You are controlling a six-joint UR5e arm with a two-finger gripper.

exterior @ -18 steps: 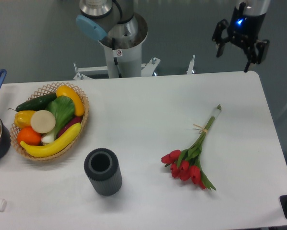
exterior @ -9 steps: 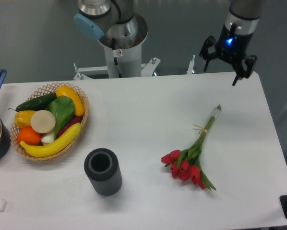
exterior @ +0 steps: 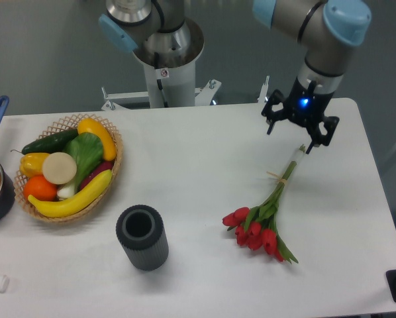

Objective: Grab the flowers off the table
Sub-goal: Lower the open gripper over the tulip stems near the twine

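The gripper (exterior: 297, 129) hung with its 2 jaws spread and empty above the far stem ends. The flowers (exterior: 267, 213) lay on the counter (exterior: 198, 152), stems running far-right to near-left, blooms nearest the camera.

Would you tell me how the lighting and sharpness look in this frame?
Fixed camera: even, soft light on the white tabletop; faint shadows under the red tulip bunch and dark ribbed cylinder; the black two-finger gripper looks slightly blurred, with a blue light glowing.
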